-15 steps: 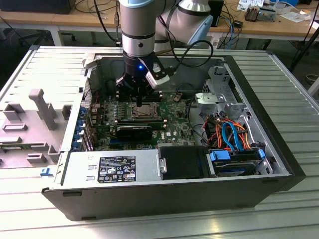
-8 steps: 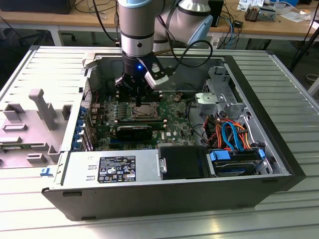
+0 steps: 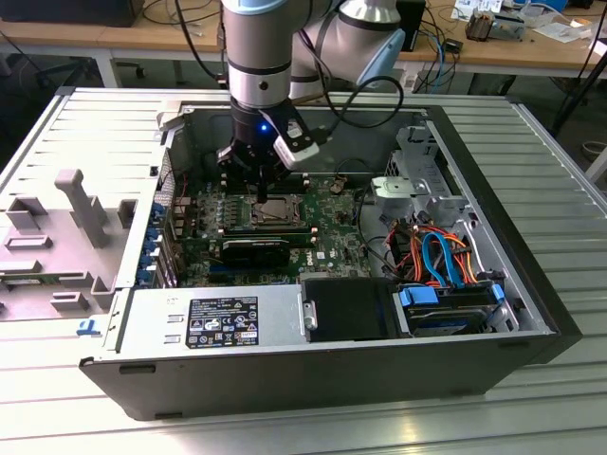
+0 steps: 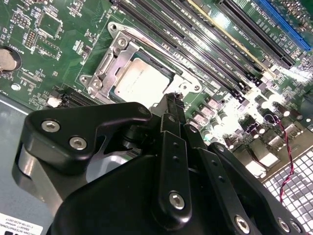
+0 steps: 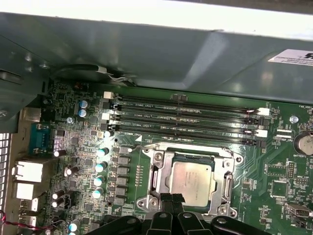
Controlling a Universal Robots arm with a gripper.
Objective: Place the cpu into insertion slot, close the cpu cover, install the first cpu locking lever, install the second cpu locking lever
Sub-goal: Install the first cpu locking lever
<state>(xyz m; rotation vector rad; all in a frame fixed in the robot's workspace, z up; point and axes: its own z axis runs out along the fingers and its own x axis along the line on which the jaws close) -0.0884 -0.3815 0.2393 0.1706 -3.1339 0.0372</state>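
Note:
The cpu (image 5: 191, 181), a small square chip with a silver-grey top, lies flat in the insertion slot (image 4: 98, 81) on the green board. The cpu cover (image 5: 157, 178), a thin silver frame, lies down around the chip. A thin metal locking lever (image 4: 146, 41) runs flat along one edge of the socket. My gripper (image 4: 171, 100) hangs just above the socket's edge beside the cpu (image 4: 142, 83), its black fingers shut together with nothing seen between them. In the exterior view the gripper (image 3: 261, 190) stands over the socket inside the open computer case.
Long black memory slots (image 5: 186, 115) run beside the socket, with the case wall (image 5: 146, 49) behind them. A black expansion card (image 3: 256, 251), the power supply (image 3: 209, 318) and a drive cage with coloured cables (image 3: 446, 256) crowd the case. A grey plastic part (image 3: 81, 204) lies outside it.

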